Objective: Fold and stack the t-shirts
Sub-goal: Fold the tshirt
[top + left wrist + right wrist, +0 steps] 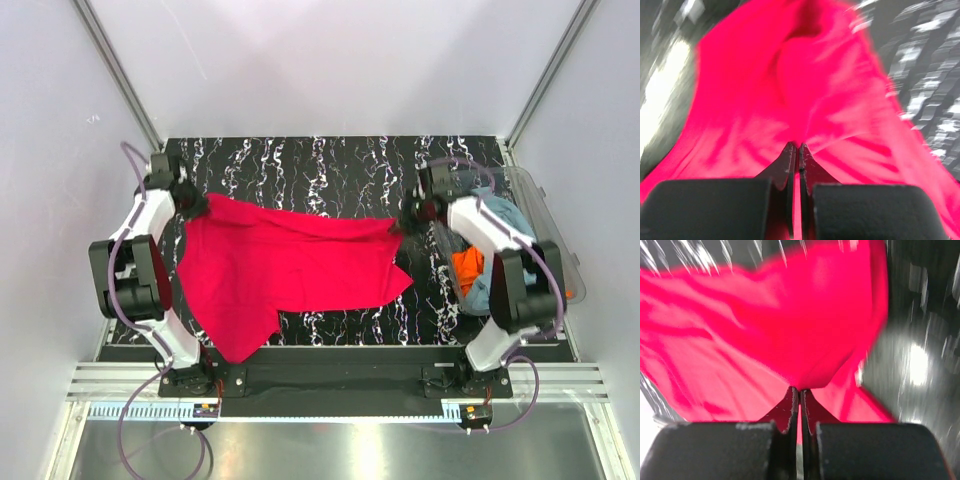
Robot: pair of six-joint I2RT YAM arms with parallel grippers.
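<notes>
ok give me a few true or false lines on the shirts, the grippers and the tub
1. The left gripper and right gripper are each shut on the red shirt. True.
2. The red shirt is folded into a neat square. False: it lies spread out, unfolded, between the two grippers.
3. An orange shirt sits in the tub. True.
4. The tub is on the left side. False: it is on the right side.
</notes>
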